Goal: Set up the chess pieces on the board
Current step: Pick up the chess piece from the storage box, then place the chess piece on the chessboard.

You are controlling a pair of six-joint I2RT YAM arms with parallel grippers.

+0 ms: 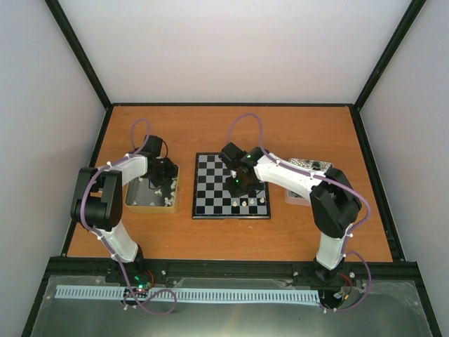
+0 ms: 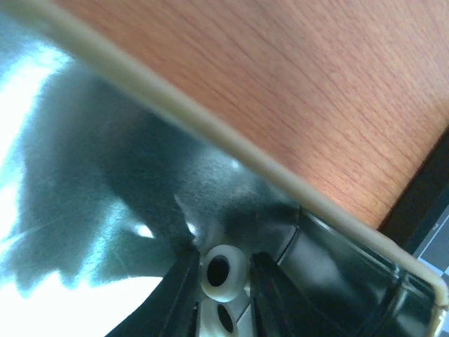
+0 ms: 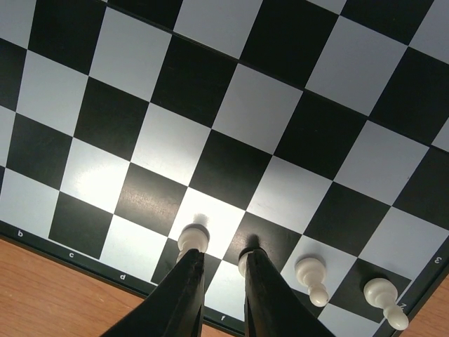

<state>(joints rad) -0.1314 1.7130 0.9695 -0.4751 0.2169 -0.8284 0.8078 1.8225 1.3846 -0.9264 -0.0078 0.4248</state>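
Note:
The board (image 1: 210, 184) lies in the middle of the table, with a few cream-white pieces (image 1: 248, 203) standing in a row on its near right edge. My right gripper (image 1: 238, 184) hovers low over that row. In the right wrist view it (image 3: 223, 258) is slightly open with only board between the fingers. One white pawn (image 3: 193, 237) stands just beyond the left fingertip, and another (image 3: 243, 262) is half hidden behind the right one. Two more pawns (image 3: 311, 276) stand to the right. My left gripper (image 2: 224, 274) is down in a metal tin, shut on a white piece (image 2: 223, 270) seen base-on.
The left tin (image 1: 149, 204) stands left of the board; its cream rim (image 2: 210, 133) and shiny floor fill the left wrist view. A second tin (image 1: 311, 165) with dark pieces sits right of the board, partly under my right arm. Black frame rails border the table.

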